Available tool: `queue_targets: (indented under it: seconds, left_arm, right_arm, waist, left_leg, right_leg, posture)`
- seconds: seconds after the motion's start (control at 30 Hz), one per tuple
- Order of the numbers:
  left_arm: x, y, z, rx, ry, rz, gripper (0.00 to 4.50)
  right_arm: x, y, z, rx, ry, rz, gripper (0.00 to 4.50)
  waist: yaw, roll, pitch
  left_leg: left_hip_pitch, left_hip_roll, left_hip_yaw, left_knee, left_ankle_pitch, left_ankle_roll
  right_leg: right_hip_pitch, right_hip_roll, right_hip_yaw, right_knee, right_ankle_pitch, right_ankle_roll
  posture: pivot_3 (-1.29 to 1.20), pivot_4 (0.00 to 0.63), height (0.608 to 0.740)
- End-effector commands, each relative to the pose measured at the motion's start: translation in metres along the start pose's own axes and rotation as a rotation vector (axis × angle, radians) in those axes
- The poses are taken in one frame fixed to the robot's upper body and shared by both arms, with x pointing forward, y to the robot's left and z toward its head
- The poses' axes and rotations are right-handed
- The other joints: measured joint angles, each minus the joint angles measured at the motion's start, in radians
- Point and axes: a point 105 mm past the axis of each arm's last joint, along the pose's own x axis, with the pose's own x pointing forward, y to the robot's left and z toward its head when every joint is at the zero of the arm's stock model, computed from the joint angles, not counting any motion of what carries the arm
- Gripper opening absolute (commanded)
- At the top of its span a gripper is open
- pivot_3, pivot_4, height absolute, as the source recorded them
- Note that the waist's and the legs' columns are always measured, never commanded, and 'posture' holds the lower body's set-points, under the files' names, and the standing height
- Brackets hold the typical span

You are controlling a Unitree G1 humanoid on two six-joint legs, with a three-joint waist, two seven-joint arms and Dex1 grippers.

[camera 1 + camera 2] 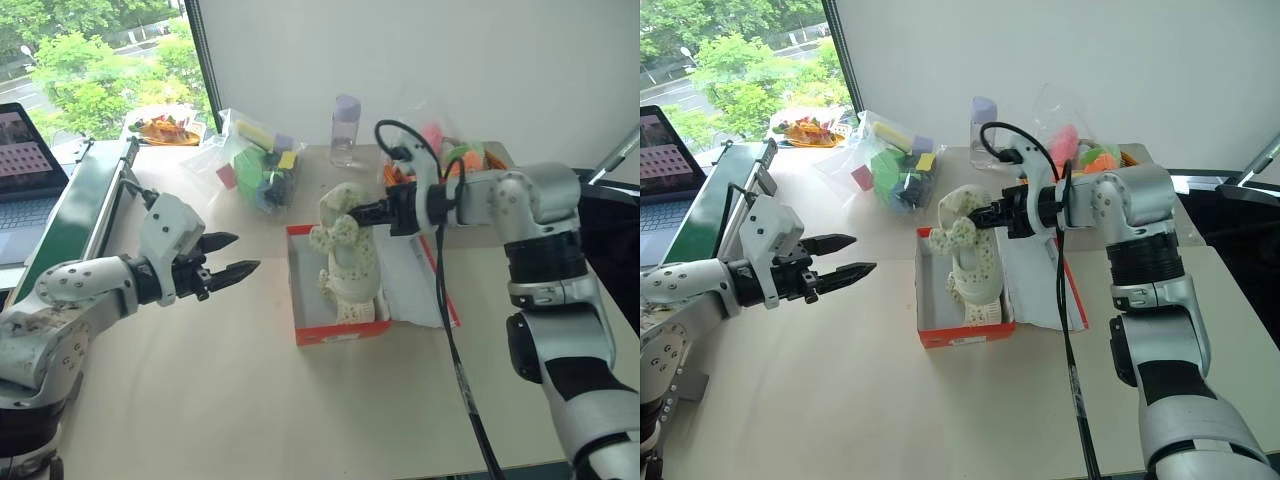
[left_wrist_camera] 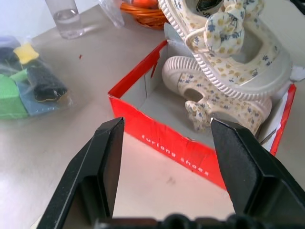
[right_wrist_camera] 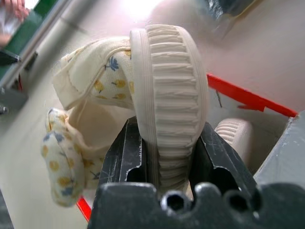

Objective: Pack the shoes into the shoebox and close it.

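The red-orange shoebox (image 1: pixel 340 332) lies open on the table, white inside. One cream speckled shoe (image 1: pixel 357 298) lies in it on its side. The other shoe (image 1: pixel 338 232), with a bow on top, hangs tilted over the box, close above the first; whether they touch I cannot tell. My right gripper (image 1: pixel 356 214) is shut on this shoe's ribbed sole end (image 3: pixel 169 95). My left gripper (image 1: pixel 234 255) is open and empty, to the left of the box and apart from it; its fingers (image 2: pixel 105 162) frame the box's red wall (image 2: pixel 162 140). The lid (image 1: pixel 420 285) lies flat on the right with white tissue on it.
Behind the box stand a clear bag of coloured blocks (image 1: pixel 262 172), a clear bottle (image 1: pixel 345 130) and an orange basket of toys (image 1: pixel 462 160). A laptop (image 1: pixel 25 165) and a green board (image 1: pixel 70 215) are at the far left. Bare tabletop stretches in front of the box.
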Motion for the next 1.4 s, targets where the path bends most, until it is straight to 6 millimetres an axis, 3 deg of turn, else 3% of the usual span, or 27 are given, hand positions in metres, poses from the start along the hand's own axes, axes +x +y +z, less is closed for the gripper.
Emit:
queue_targets:
  seconds: [0.03,0.23,0.5,0.77,0.9,0.97,1.17,1.4]
  left_arm:
    - [-0.002,0.000,0.010,0.043,-0.044,0.012,3.05]
    - [-0.003,-0.001,0.007,0.031,-0.048,0.037,3.05]
    - [-0.008,-0.002,0.003,0.016,-0.038,0.062,3.05]
    - [-0.010,-0.003,-0.001,0.005,-0.031,0.076,3.05]
    - [-0.009,-0.004,-0.003,-0.001,-0.035,0.085,3.05]
    - [-0.009,-0.005,-0.004,-0.005,-0.037,0.088,3.05]
    - [-0.007,-0.007,-0.007,-0.011,-0.040,0.098,3.05]
    - [-0.007,-0.009,-0.009,-0.017,-0.042,0.106,3.05]
  right_arm:
    - [0.009,0.001,0.008,-0.081,0.013,0.015,0.82]
    - [0.025,-0.001,0.002,-0.094,0.059,0.065,0.82]
    - [0.048,-0.033,-0.022,0.015,0.076,0.029,0.82]
    - [0.063,-0.056,-0.063,0.037,0.182,-0.076,0.82]
    - [0.069,-0.077,-0.102,-0.144,0.375,-0.231,0.82]
    - [0.071,-0.081,-0.113,-0.244,0.451,-0.266,0.82]
    - [0.075,-0.087,-0.125,-0.461,0.579,-0.317,0.82]
    - [0.076,-0.092,-0.131,-0.640,0.691,-0.362,0.82]
  waist:
    - [0.000,0.000,0.000]
    - [0.003,0.000,0.000]
    - [0.001,0.000,0.000]
    - [0.006,0.000,0.000]
    - [0.011,0.000,-0.001]
    - [0.015,0.000,-0.002]
    - [0.036,-0.003,-0.016]
    - [0.042,-0.004,-0.022]
  left_leg:
    - [0.000,0.000,0.000,0.000,0.000,0.000]
    - [-0.004,-0.001,0.000,0.001,0.000,0.000]
    - [-0.004,0.000,0.000,0.002,0.000,0.000]
    - [-0.003,-0.001,0.000,0.003,0.000,-0.001]
    - [0.003,-0.001,0.000,0.003,0.001,-0.001]
    - [0.012,-0.001,0.000,0.003,0.000,-0.001]
    - [0.022,-0.003,0.000,0.003,-0.004,-0.009]
    - [0.035,-0.003,-0.001,0.002,-0.003,-0.009]
  right_leg:
    - [0.000,0.000,0.000,0.000,0.000,0.000]
    - [-0.003,-0.001,0.000,0.000,0.000,0.000]
    - [-0.004,-0.001,0.000,0.002,0.000,0.000]
    - [-0.002,-0.001,-0.001,0.003,0.000,0.000]
    - [0.003,-0.001,-0.001,0.004,0.000,0.000]
    - [0.013,-0.001,-0.001,0.003,0.000,0.000]
    - [0.020,-0.004,-0.001,-0.001,-0.004,-0.006]
    - [0.033,-0.005,-0.001,-0.002,-0.008,-0.001]
  posture:
    - [0.00,0.150,0.740]
    - [0.00,0.150,0.740]
    - [0.00,0.150,0.740]
    - [0.00,0.150,0.740]
    - [0.00,0.150,0.740]
    - [0.00,0.150,0.740]
    - [0.00,0.150,0.740]
    - [0.00,0.150,0.740]
